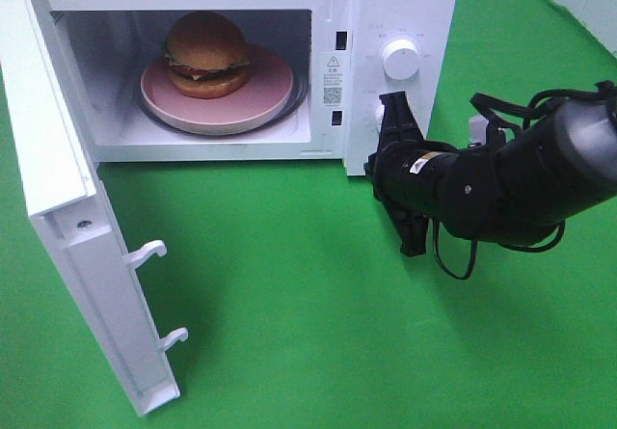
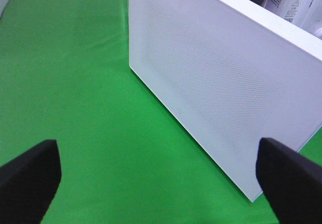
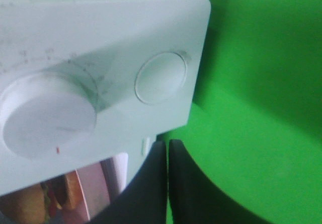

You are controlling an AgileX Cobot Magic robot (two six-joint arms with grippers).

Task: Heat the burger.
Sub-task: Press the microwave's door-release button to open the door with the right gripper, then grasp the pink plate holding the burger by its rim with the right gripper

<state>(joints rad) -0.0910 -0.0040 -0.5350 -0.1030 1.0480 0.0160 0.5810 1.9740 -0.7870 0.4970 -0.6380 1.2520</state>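
High view overlooks microwave, wrist views near it

The right arm is showing as glossy black rounded tubes and is carrying a small white label. Thin black cables are looping around it. The left gripper is presenting matte black, blunt-cornered fingers. The right gripper is looking dark, smooth and tapered.

Counter: bright green surface, uniform colour. One item stands directly on it: a white microwave oven at the far side, with its door swung open to the left.
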